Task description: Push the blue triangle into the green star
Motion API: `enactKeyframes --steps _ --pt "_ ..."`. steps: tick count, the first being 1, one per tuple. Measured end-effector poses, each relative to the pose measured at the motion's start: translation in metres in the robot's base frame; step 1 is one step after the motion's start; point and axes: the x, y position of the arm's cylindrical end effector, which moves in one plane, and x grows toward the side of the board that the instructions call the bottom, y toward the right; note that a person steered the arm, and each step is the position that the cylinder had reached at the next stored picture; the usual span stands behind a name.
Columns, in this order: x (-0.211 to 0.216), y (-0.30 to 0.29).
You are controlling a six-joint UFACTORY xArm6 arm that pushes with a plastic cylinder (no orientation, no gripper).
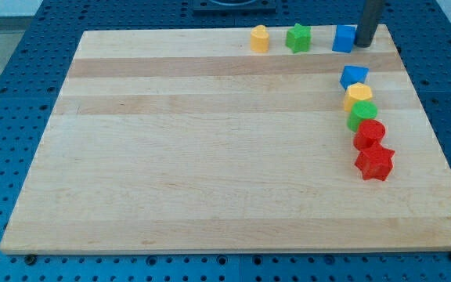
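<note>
The blue cube (344,38) sits near the board's top edge, at the view's upper right. The green star (297,37) lies a short gap to its left, not touching it. My tip (362,45) is at the blue cube's right side, touching or nearly touching it; the dark rod rises out of the view's top.
A yellow block (260,38) lies left of the green star. Down the right side runs a touching column: a blue block (354,77), a yellow block (358,95), a green block (362,115), a red block (369,134) and a red star (375,162). The board's top edge (210,32) is close behind the top row.
</note>
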Motion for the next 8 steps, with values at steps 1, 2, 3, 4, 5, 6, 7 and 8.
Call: enactKeyframes --steps 1,2,3,4,5,6,7,8 --pt "0.006 -0.002" --pt "0.006 -0.001" --pt "0.006 0.032" --pt "0.027 0.079" --pt "0.054 0.094" --pt "0.091 0.094" --pt "0.108 0.079" --pt "0.113 0.062"
